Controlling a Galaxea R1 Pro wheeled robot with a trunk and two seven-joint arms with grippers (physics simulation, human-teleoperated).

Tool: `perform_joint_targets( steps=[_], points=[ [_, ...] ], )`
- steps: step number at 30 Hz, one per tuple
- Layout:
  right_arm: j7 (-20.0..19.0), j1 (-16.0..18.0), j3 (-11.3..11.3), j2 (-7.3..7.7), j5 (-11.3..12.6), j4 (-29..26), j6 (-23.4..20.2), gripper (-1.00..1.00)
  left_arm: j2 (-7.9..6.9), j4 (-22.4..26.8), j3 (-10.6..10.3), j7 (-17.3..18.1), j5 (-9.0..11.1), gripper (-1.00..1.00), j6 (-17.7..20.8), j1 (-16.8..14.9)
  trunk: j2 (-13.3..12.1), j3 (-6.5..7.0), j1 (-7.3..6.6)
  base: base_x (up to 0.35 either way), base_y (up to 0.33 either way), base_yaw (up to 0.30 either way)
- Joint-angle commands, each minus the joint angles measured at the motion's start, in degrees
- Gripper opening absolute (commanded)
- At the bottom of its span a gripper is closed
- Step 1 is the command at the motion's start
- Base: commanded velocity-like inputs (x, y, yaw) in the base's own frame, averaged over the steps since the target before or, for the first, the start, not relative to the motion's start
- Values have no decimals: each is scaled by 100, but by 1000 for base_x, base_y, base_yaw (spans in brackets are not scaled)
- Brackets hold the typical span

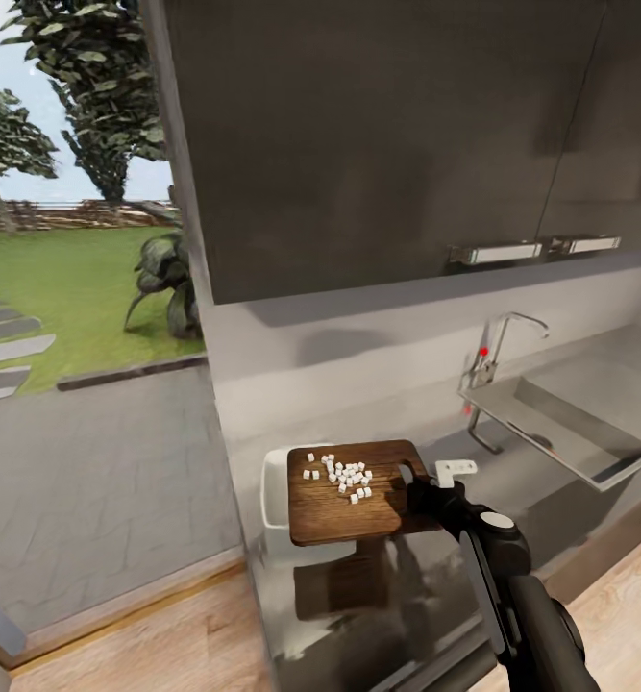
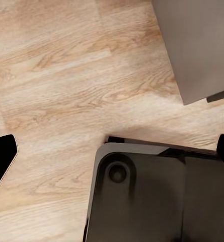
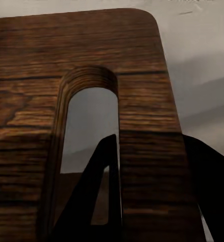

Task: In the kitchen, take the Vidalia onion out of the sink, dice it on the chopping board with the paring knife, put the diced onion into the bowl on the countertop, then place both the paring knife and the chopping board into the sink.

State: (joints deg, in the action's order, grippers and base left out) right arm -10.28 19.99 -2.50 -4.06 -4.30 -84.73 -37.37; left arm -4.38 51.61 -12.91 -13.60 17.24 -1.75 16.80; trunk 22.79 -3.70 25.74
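My right gripper (image 1: 418, 495) is shut on the slot end of the dark-brown chopping board (image 1: 344, 500), holding it above the countertop (image 1: 426, 577). A cluster of small white diced onion pieces (image 1: 347, 474) lies on the board. The white bowl (image 1: 274, 495) sits under the board's far end, mostly covered by it. In the right wrist view the board (image 3: 142, 101) is very close, and one dark finger (image 3: 99, 201) shows through its handle slot. The sink (image 1: 570, 413) is further right. The left gripper (image 2: 112, 156) hangs open over the wooden floor. The paring knife is out of view.
A faucet (image 1: 498, 346) rises behind the sink. A small pale piece is part of my right gripper. Dark wall cabinets (image 1: 406, 144) hang overhead. A window to the left shows the garden. The robot's dark base (image 2: 152, 196) sits below the left gripper.
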Motion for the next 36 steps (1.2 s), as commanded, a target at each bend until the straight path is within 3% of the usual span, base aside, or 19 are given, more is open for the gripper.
perform_joint_targets(
  steps=[1,28,36],
  points=[
    [-45,5,-13,-7,-36,-9,-30,-100,-10,7,-36,-47,60,100,-18,-2,13,-2,4,0,231,0],
    [-36,5,-22,-7,-45,-5,-34,-100,-10,7,-39,-47,60,100,-18,-2,13,248,4,120,256,-22],
    [-36,5,-16,-7,-53,0,-34,-100,-10,19,-39,-47,60,100,-18,-2,13,313,4,25,41,-138]
  ],
)
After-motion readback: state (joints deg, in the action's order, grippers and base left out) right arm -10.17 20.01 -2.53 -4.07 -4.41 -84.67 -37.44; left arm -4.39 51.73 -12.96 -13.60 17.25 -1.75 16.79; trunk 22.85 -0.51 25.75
